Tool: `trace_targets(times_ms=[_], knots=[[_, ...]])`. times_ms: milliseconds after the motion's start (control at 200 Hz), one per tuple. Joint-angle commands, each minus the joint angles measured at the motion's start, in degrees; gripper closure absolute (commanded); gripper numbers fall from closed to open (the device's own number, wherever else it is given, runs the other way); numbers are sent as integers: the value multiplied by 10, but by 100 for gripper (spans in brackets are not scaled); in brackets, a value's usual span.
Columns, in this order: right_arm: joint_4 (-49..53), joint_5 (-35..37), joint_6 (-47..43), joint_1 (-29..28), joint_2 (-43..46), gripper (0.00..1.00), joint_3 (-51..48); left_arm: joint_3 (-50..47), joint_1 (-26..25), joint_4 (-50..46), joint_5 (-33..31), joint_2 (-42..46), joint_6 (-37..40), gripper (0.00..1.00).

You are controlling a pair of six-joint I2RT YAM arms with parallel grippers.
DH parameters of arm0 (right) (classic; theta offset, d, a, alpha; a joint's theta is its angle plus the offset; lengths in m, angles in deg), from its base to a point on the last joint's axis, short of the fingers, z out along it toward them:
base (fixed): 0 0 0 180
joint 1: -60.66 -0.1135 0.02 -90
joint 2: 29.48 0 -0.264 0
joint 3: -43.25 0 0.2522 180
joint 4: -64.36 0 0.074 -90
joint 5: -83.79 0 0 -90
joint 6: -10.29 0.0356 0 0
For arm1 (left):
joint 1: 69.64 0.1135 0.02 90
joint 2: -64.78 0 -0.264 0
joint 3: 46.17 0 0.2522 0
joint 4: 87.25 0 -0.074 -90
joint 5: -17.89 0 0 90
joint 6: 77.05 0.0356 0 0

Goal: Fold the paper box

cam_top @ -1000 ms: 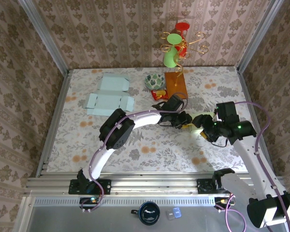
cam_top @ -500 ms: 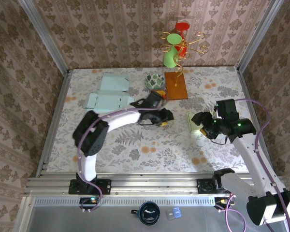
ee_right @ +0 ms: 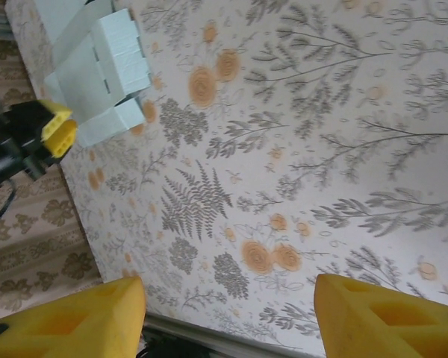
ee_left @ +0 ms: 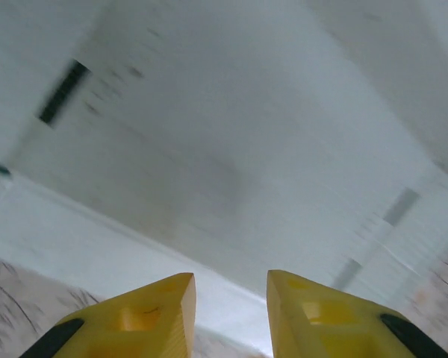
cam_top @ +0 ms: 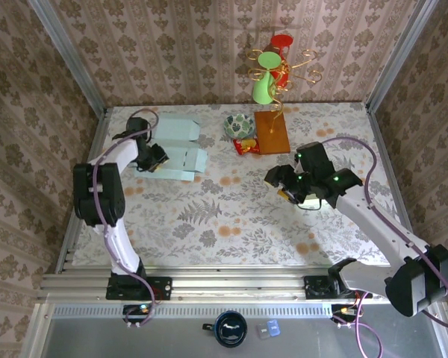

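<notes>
Hovered with the left end effector (cam_top: 152, 156) low over the left end of the nearer panel of the paper box (cam_top: 173, 160), at the far left of the tabletop (cam_top: 231, 224). Kept its fingers only narrowly parted, with nothing between them and pale blue card close beneath. Held the right end effector (ee_right: 228, 287) wide apart and empty above bare tabletop right of centre, well apart from that box.

Judged the likeliest slip to be a failed pinch: flat card lying flush on the tabletop, so closing fingers could skate over it or shove it away. Could also catch a single flap and crease it off its fold line. Saw no support at hand from the right side.

Counted one paper box, flat and unfolded; one bowl (cam_top: 239, 124); one brown board (cam_top: 272, 131); one red packet (cam_top: 245, 146).
</notes>
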Motion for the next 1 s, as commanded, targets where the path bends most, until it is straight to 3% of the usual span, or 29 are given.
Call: trace_targets(times_ms=[0, 225, 420, 550, 755, 870, 995], knots=[[-27, 14, 19, -14, -8, 37, 11, 28, 3, -38, -14, -35, 37, 68], [-58, 7, 38, -22, -15, 37, -14, -86, -6, 25, 6, -12, -9, 72], [-98, -17, 61, -25, -40, 37, -28, -255, -52, 129, 25, 102, -137, 74], [-153, -29, 98, -33, -59, 37, -53, -354, -139, 197, 22, 187, -286, 77], [-271, -43, 175, -42, -87, 38, -121, -428, -347, 297, -26, 263, -516, 78], [-303, -46, 192, -43, -104, 38, -143, -392, -375, 254, -27, 291, -514, 75], [-315, -40, 187, -43, -115, 38, -150, -346, -329, 158, -50, 344, -443, 73]])
